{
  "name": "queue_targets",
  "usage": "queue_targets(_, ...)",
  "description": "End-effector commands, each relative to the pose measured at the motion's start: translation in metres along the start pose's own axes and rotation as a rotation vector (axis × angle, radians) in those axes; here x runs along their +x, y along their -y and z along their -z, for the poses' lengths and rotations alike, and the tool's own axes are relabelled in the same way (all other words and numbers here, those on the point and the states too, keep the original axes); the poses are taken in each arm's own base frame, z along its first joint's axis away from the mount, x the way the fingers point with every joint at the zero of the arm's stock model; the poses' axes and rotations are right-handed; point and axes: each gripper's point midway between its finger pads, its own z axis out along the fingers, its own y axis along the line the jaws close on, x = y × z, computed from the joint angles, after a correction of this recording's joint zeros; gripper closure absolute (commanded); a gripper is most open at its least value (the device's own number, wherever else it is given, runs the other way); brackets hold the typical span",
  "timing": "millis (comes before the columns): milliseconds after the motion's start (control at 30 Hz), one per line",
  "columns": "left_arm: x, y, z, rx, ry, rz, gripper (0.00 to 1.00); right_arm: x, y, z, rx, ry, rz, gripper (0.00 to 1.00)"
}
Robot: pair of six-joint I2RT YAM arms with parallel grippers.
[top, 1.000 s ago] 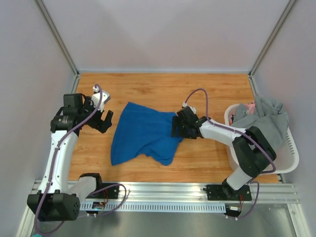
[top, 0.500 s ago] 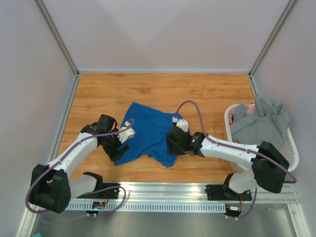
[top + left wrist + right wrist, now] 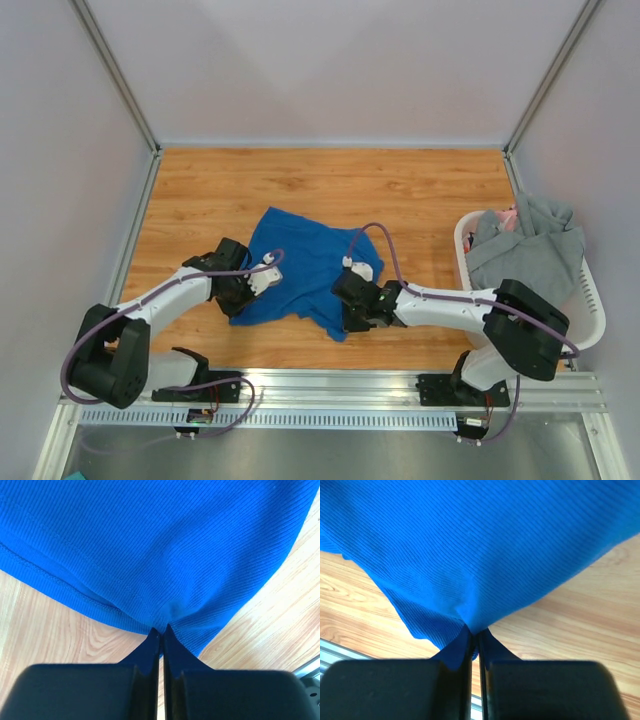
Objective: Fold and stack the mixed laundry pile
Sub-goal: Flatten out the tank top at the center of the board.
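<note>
At the table's (image 3: 420, 195) middle, the blue garment (image 3: 300, 260) is lying spread out.
Left gripper (image 3: 160, 630) and right gripper (image 3: 475, 630) are pinching its near edge, jaws closed tight; grey garment (image 3: 530, 245) is lying in the basket (image 3: 590, 320).

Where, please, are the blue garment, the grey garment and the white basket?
blue garment (image 3: 300, 262): top view, its flat middle.
grey garment (image 3: 530, 250): top view, fold draped over the basket.
white basket (image 3: 594, 300): top view, right rim.

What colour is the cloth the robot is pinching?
Bright blue cloth, ribbed all over, clearest in the left wrist view.
</note>
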Motion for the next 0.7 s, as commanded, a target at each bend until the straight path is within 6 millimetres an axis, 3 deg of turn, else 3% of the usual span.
queue_targets(0,-0.006,0.002,0.003,-0.001,0.027,0.013,1.0,-0.016,0.005,0.012,0.032,0.06,-0.003,1.0)
queue_targets(67,-0.009,-0.01,0.017,-0.074,0.038,0.003,1.0,-0.042,-0.002,0.042,0.047,0.121,0.03,1.0)
queue_targets(133,-0.025,-0.031,0.059,-0.223,0.106,-0.016,1.0,-0.071,-0.003,0.076,0.078,0.225,0.095,1.0)
queue_targets(167,-0.026,-0.034,0.077,-0.26,0.119,-0.03,1.0,-0.077,0.008,0.093,0.134,0.249,0.124,1.0)
queue_targets(200,-0.048,-0.043,0.121,-0.355,0.231,-0.05,1.0,-0.099,-0.005,0.128,0.085,0.329,0.136,1.0)
queue_targets(233,-0.052,-0.048,0.145,-0.412,0.264,-0.053,1.0,-0.107,-0.005,0.147,0.079,0.365,0.145,1.0)
queue_targets(267,-0.06,-0.048,0.19,-0.481,0.336,-0.059,1.0,-0.109,-0.001,0.163,0.085,0.381,0.163,1.0)
queue_targets(300,-0.062,-0.047,0.213,-0.517,0.366,-0.057,1.0,-0.121,-0.009,0.199,0.018,0.453,0.172,1.0)
queue_targets(333,-0.061,-0.046,0.235,-0.553,0.389,-0.05,1.0,-0.122,-0.008,0.214,-0.005,0.47,0.183,1.0)
queue_targets(367,-0.06,-0.039,0.271,-0.592,0.441,-0.045,1.0,-0.122,-0.014,0.231,-0.061,0.485,0.194,1.0)
queue_targets(400,-0.059,-0.036,0.287,-0.612,0.465,-0.042,1.0,-0.124,-0.018,0.259,-0.128,0.528,0.221,1.0)
queue_targets(433,-0.052,-0.029,0.299,-0.613,0.467,-0.037,1.0,-0.124,-0.023,0.275,-0.177,0.545,0.234,1.0)
queue_targets(467,-0.052,-0.023,0.33,-0.654,0.533,-0.036,1.0,-0.117,-0.029,0.291,-0.254,0.543,0.26,1.0)
queue_targets(567,-0.043,-0.004,0.375,-0.679,0.618,-0.022,1.0,-0.107,-0.039,0.326,-0.376,0.542,0.297,1.0)
queue_targets(667,-0.037,0.018,0.392,-0.64,0.675,-0.037,1.0,-0.092,-0.047,0.349,-0.479,0.5,0.318,1.0)
